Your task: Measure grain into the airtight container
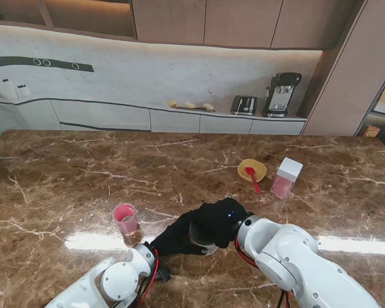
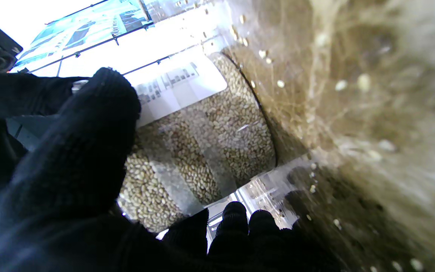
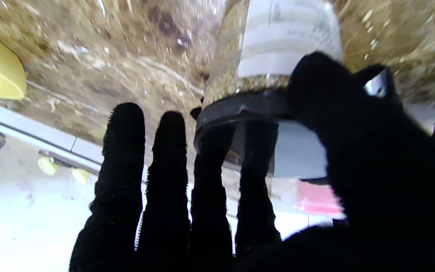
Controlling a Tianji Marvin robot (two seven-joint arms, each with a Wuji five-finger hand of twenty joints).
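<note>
Grain jar (image 2: 202,143) gripped by left hand (image 1: 173,239); right hand (image 1: 217,221) clamps its black lid (image 3: 240,109), open pink cup (image 1: 125,221) beside.

Open pink cup (image 1: 125,221) stood just left of the hands; yellow bowl (image 1: 252,169) and pink container (image 1: 286,178) sat farther off, marble between bare.

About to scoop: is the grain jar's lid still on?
On: the dark lid caps the jar, under the right hand.

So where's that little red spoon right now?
In the stand's view the red spoon rests in the yellow bowl on the table's right side, just left of the white-lidded container.
</note>
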